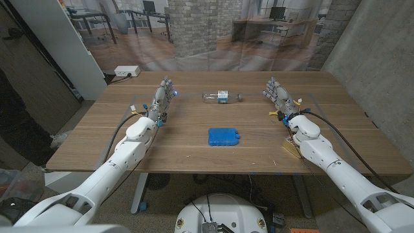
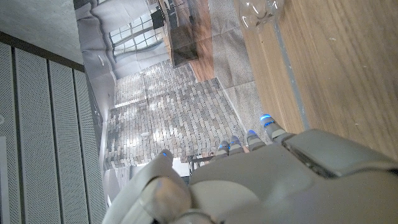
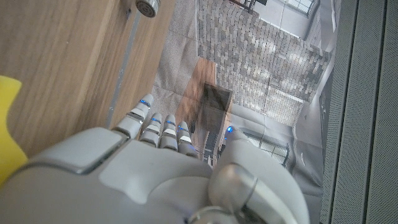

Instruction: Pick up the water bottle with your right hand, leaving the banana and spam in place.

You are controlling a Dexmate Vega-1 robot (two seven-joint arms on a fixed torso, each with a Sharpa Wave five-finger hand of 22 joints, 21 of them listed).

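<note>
A clear water bottle [image 1: 222, 97] with a blue label lies on its side at the far middle of the wooden table [image 1: 194, 152], cap pointing toward my right hand. The bottle's base [image 2: 261, 12] shows in the left wrist view and its cap [image 3: 146, 7] in the right wrist view. A flat blue pack [image 1: 224, 136] lies nearer me, at the table's centre. My right hand [image 1: 278, 96] stands to the right of the bottle, fingers apart, holding nothing. To the bottle's left, my left hand [image 1: 162, 100] is likewise open and apart from it. A yellow thing [image 3: 9, 124] shows beside my right wrist [image 1: 288, 147].
A white box [image 1: 127, 71] with a cable sits on the table's far left corner. A person in dark clothes [image 1: 19, 103] stands off the table's left side. A concrete wall [image 1: 381, 52] runs along the right.
</note>
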